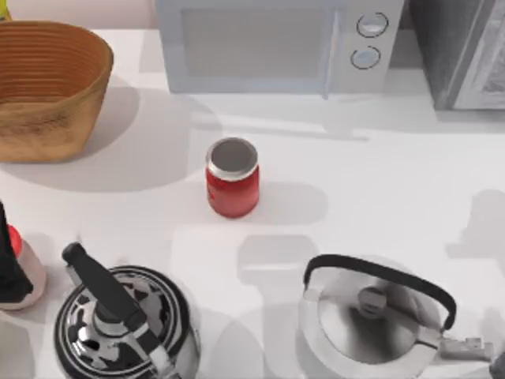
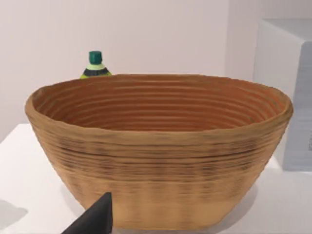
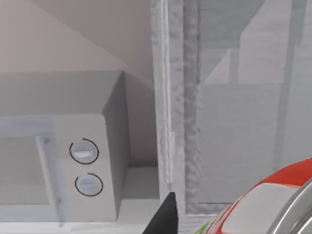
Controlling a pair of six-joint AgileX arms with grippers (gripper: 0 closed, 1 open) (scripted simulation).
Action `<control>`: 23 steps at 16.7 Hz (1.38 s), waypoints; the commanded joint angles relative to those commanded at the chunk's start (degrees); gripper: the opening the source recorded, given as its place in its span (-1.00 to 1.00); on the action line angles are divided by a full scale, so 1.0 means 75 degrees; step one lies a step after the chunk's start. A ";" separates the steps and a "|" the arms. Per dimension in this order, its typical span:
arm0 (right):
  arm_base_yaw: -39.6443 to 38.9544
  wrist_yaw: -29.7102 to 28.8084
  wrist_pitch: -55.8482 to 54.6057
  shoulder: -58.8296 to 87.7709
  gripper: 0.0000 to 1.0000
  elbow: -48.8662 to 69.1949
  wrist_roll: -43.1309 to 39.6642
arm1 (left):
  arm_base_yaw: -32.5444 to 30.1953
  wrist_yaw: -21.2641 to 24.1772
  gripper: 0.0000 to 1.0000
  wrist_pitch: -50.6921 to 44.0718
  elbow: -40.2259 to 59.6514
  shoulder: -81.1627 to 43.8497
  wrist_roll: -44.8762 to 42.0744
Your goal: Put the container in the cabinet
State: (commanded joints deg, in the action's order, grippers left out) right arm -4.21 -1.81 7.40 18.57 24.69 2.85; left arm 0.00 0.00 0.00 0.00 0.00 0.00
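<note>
At the table's left edge, seen from above, a dark part of our left arm (image 1: 9, 264) overlaps a pale thing with a red patch that we cannot make out. Our left gripper (image 2: 95, 219) shows as a dark tip in the left wrist view, facing the woven basket (image 2: 161, 156); we cannot tell whether it is apart or together. Behind the basket stands a bottle with a green cap (image 2: 95, 64).

Below the basket in the top view sits a black-and-white patterned kettle (image 1: 126, 324) with a black handle. Near the middle of the white table (image 1: 379, 181) stands a red jar with a grey lid (image 1: 232, 178), upright and apart from everything else. Behind it is the white microwave (image 1: 268, 43) with two round knobs. A silver kettle (image 1: 371, 324) with a black arched handle sits at the lower right.

The cabinet (image 1: 465, 51) stands at the far right, just beside the microwave; its side is dark speckled grey and its framed door panel paler.

The container (image 3: 273, 204) appears in the right wrist view, very close to the camera: a can tilted on its side, red above, a sliver of green below, its silver top turned toward us. It lies just beside the dark tip of our right gripper (image 3: 165, 218), in front of the cabinet's door. Whether that gripper is clamped on it we cannot tell.
</note>
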 joint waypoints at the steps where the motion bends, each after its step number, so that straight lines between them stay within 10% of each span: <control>1: -0.0072 -0.0055 0.0144 0.0418 -1.00 0.0580 0.0037 | 0.0000 0.0000 1.00 0.0000 0.0000 0.0000 0.0000; 14: -0.0751 -0.1066 0.1985 0.6519 -1.00 0.8566 -0.0079 | 0.0000 0.0000 1.00 0.0000 0.0000 0.0000 0.0000; 23: -0.0856 -0.1250 0.2252 0.7674 -1.00 1.0025 -0.0230 | 0.0000 0.0000 1.00 0.0000 0.0000 0.0000 0.0000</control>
State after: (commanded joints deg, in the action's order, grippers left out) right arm -10.63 -11.18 24.29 76.12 99.88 1.13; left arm 0.00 0.00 0.00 0.00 0.00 0.00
